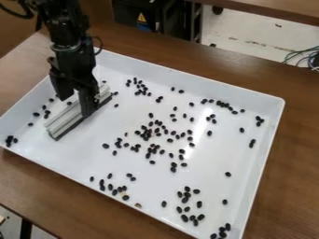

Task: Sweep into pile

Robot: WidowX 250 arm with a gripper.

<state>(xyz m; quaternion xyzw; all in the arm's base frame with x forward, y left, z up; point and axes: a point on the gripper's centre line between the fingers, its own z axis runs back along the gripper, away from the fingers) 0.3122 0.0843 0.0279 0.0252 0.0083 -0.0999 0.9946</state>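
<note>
The black gripper hangs over the left part of the white tray, shut on a grey ribbed sweeping bar. One finger is on each side of the bar, which lies slantwise low over the tray floor with a dark strip along its lower edge. Black beans are scattered across the tray, densest around the middle. Looser groups lie near the front edge, at the lower right and along the back right. A few beans lie left of the bar, by the tray's left side.
Raised walls surround the tray, which stands on a brown wooden table. Behind the table are a black case and, at the far right, some cables. A small brownish bit lies near the tray's front wall.
</note>
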